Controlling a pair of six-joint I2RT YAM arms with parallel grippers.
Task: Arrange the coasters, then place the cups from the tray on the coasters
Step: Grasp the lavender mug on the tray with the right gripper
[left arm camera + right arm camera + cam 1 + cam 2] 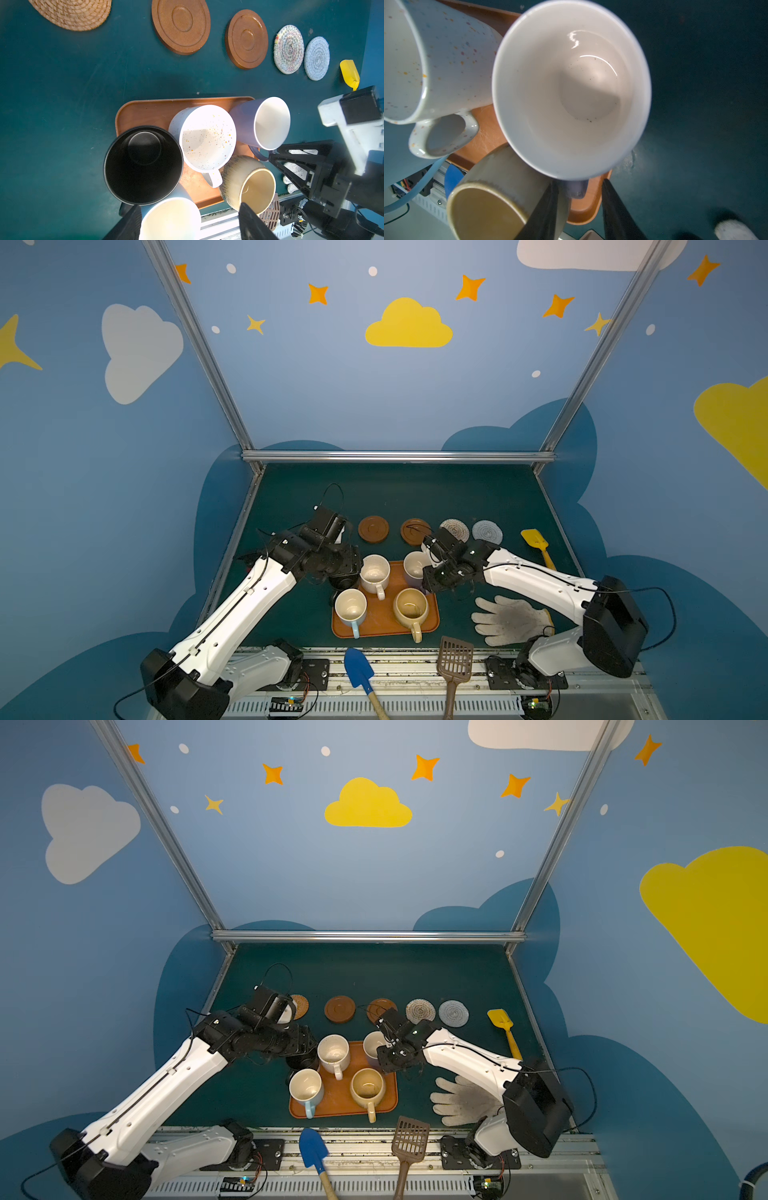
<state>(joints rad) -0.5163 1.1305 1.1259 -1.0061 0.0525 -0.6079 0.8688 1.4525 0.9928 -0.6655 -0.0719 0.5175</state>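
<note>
In the right wrist view, the right claw (579,209) is straddling the handle of the lavender ceramic mug with a white inside (571,89) at the bottom centre; whether the fingers are pressing the handle I cannot tell. That mug is sitting at the right-hand edge of the flat orange-brown wooden tray (583,216), with bare dark green worktop (706,104) lying open to its right. In the left wrist view, the left claw (187,226) is hanging spread wide at the bottom edge, over the light blue mug (170,218), beside the black mug (143,164). Across the top of that view, the five round coasters are lying apart in a row: tan woven rattan (72,12), two brown wooden discs (180,25) (247,39), cream rope (288,49), grey-white rope (316,58).
</note>
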